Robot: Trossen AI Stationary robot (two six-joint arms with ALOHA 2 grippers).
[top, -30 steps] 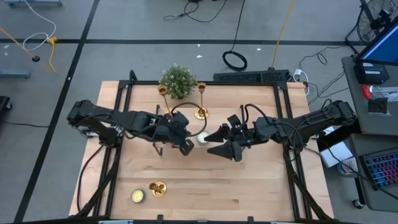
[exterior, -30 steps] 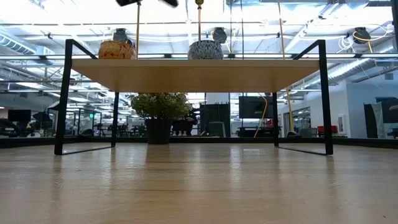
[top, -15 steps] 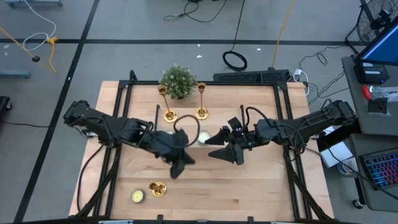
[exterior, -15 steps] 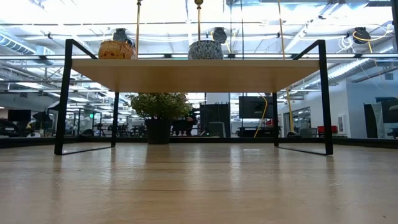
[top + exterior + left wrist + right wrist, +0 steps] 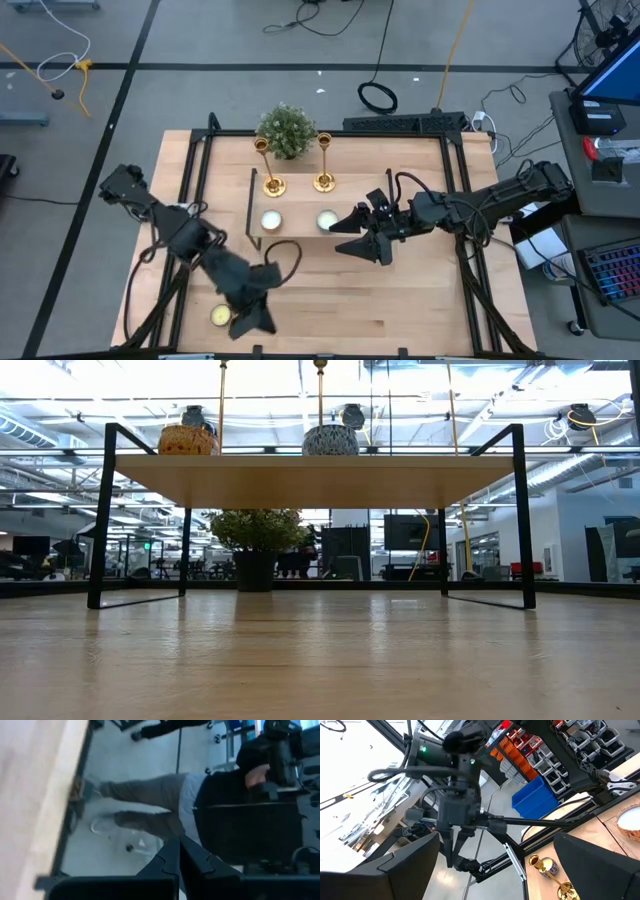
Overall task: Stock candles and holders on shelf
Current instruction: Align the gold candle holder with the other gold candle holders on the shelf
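I had the left gripper high above the near edge of the table, fingers pressed together on nothing, above and beside the yellowish candle that lay on the tabletop. The third holder was hidden under that arm, so I could not place it. Two candles sat on the shelf, with two gold holders standing upright just behind them, the green plant farther back. My right gripper hung at the shelf's right end, close to the pale candle, fingers spread wide and empty.
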